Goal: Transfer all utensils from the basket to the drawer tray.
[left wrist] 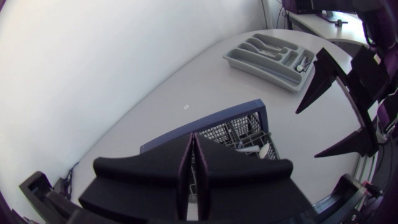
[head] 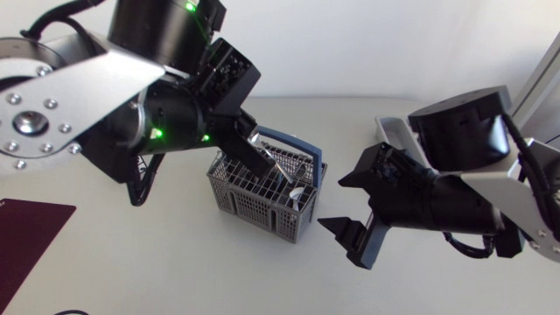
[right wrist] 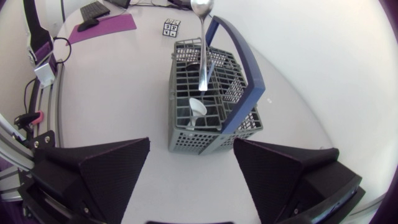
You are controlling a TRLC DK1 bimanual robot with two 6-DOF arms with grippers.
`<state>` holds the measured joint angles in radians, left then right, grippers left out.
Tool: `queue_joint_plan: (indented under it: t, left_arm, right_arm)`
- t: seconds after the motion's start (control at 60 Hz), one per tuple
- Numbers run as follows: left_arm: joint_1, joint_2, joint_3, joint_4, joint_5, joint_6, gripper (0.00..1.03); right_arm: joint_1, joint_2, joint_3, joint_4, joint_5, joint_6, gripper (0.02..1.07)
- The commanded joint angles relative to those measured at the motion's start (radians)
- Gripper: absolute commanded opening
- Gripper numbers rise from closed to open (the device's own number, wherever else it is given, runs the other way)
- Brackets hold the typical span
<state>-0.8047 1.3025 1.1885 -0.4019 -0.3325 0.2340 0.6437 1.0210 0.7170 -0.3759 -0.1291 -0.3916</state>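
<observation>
- Left gripper (left wrist: 193,138): fingers pressed together, low over the cutlery basket (head: 254,203); a metal spoon between them.
- Right gripper (right wrist: 192,142): fingers spread wide, empty, just beside the basket.
- Drawer tray (left wrist: 258,70): well apart from the basket, partly hidden by the right arm in the head view.
- Spoon (right wrist: 203,43): upright in the left gripper, bowl up.

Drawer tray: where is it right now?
In the left wrist view the drawer tray lies beyond the basket, apart from it; the head view shows only a bit of it behind the right arm.
</observation>
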Motion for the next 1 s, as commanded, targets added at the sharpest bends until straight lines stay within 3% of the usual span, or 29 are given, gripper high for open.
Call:
queue_joint_plan:
  t: [0.0,0.317,0.6,0.833,0.983]
  left_arm:
    - [0.016,-0.011,0.056,-0.025,0.041,-0.045,0.03]
    - [0.032,0.023,0.097,-0.087,0.194,-0.098,0.03]
    - [0.045,0.073,0.155,-0.146,0.32,-0.131,0.03]
    - [0.064,0.087,0.171,-0.169,0.415,-0.137,0.03]
    - [0.076,0.09,0.171,-0.172,0.441,-0.137,0.03]
  right_arm:
    - [-0.016,-0.006,0.055,-0.021,-0.044,0.033,0.99]
    - [-0.019,0.044,0.141,-0.038,-0.113,0.086,0.97]
    - [-0.019,0.139,0.2,-0.012,-0.115,0.088,0.92]
    - [-0.018,0.209,0.245,0.003,-0.115,0.089,0.7]
    - [-0.016,0.237,0.266,-0.004,-0.13,0.089,0.5]
